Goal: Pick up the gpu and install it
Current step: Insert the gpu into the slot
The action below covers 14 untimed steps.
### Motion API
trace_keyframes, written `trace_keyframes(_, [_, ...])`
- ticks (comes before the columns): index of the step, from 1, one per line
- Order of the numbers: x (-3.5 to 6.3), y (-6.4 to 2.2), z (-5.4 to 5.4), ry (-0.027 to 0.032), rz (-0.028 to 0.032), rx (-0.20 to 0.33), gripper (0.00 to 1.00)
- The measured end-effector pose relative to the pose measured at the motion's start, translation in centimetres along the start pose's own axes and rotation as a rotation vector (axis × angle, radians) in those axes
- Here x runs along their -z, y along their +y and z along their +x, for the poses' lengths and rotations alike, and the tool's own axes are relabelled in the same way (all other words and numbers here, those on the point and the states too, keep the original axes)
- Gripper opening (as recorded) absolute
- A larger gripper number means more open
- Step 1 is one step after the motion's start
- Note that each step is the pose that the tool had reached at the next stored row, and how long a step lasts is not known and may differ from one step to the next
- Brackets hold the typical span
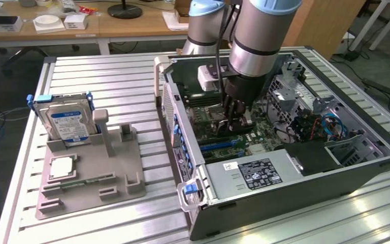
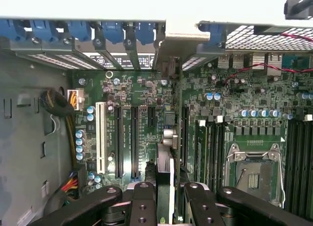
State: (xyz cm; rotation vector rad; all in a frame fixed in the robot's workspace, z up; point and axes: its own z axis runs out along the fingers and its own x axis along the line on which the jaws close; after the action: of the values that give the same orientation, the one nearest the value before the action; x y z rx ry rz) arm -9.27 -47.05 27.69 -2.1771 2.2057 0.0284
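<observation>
gripper [image 1: 237,124] — clenched on graphics card [image 2: 165,162] | inside open computer case [image 1: 296,203]; card upright over motherboard [image 2: 234,89] slots | hard drive [image 1: 66,122] — exterior view's left

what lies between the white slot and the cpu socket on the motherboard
In the wrist view, from the white slot: black expansion slots, the gpu held edge-on between the fingers, then more black slots next to the cpu socket.

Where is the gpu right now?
In the wrist view the gpu stands edge-on in the gripper, inside the computer case, beside the long black slots on the motherboard.
</observation>
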Motion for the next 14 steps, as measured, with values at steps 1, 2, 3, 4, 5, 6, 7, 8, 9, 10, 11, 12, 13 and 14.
trace_keyframes(1, [-0.09, 0.01, 0.0, 0.0, 0.0, 0.0, 0.27])
trace_keyframes(2, [-0.18, 0.02, 0.0, -0.0001, -0.0001, 0.0, 0.27])
trace_keyframes(3, [-0.26, 0.03, 0.0, 0.0, -0.0002, 0.0, 0.27])
trace_keyframes(4, [-0.34, 0.04, 0.0, -0.0001, -0.0003, 0.0, 0.27])
trace_keyframes(5, [-0.43, 0.06, 0.0, -0.0001, -0.0003, 0.0, 0.27])
trace_keyframes(6, [-0.51, 0.07, 0.0, -0.0001, -0.0004, 0.0, 0.27])
trace_keyframes(7, [-0.59, 0.09, 0.0, -0.0001, -0.0004, 0.0, 0.27])
trace_keyframes(8, [-0.67, 0.1, 0.0, 0.0001, -0.0007, 0.0, 0.27])
trace_keyframes(9, [-0.75, 0.12, 0.0, 0.0001, -0.0008, 0.0, 0.27])
trace_keyframes(10, [-0.84, 0.13, 0.0, 0.0, -0.0007, 0.0, 0.27])
trace_keyframes(11, [-0.93, 0.14, 0.0, 0.0, -0.0007, 0.0, 0.27])
trace_keyframes(12, [-1.01, 0.15, 0.0, -0.0001, -0.0006, 0.0, 0.27])
trace_keyframes(13, [-1.07, 0.15, 0.0, -0.0001, -0.0006, 0.0, 0.27])
trace_keyframes(14, [-1.13, 0.15, 0.0, -0.0001, -0.0006, 0.0, 0.27])
